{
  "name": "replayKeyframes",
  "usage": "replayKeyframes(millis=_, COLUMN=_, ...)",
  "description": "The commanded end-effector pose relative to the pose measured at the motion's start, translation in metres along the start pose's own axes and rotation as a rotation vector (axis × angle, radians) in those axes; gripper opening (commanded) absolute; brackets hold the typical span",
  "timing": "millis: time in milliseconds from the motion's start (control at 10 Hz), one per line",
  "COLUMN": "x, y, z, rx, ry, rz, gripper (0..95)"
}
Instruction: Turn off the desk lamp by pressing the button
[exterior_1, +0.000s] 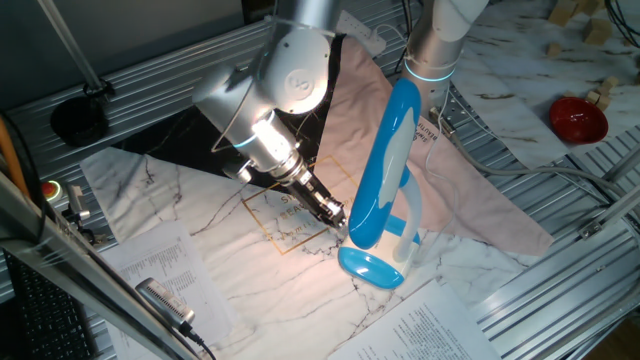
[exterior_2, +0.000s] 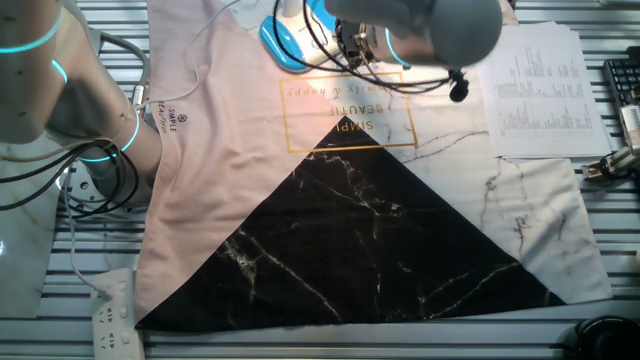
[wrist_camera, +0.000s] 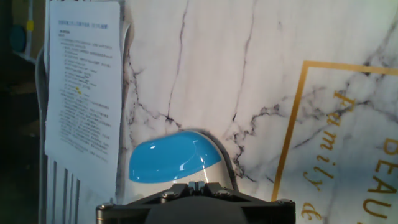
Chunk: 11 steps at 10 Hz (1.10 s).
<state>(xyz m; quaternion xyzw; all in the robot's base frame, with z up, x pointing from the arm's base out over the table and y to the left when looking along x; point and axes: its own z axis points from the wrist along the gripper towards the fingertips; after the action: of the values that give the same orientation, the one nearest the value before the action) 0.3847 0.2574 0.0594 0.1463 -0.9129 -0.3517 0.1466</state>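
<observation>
The lamp (exterior_1: 385, 165) stands near the front edge of the marble mat (exterior_1: 200, 230), its light on the mat showing it is lit. The gripper (exterior_1: 335, 215) sits low, just beside the blue base (exterior_1: 370, 268). Finger state: closed. The button press is judged not yet done.

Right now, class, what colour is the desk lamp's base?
Bright blue; the base shows best in the hand view.

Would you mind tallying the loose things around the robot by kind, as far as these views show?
Desk lamp: 1
Printed paper sheets: 2, with another
Red bowl: 1
Power strip: 1
Total: well over 5, counting the wooden blocks
</observation>
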Motion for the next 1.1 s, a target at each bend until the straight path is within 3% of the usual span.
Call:
replayKeyframes(millis=100, x=0.012, y=0.002, z=0.007, rx=-0.022, ry=0.013, rz=0.019, gripper=0.0)
replayKeyframes(millis=700, x=0.022, y=0.003, z=0.018, rx=-0.027, ry=0.031, rz=0.033, gripper=0.0)
replayKeyframes(millis=1100, x=0.025, y=0.002, z=0.023, rx=-0.013, ry=0.043, rz=0.055, gripper=0.0)
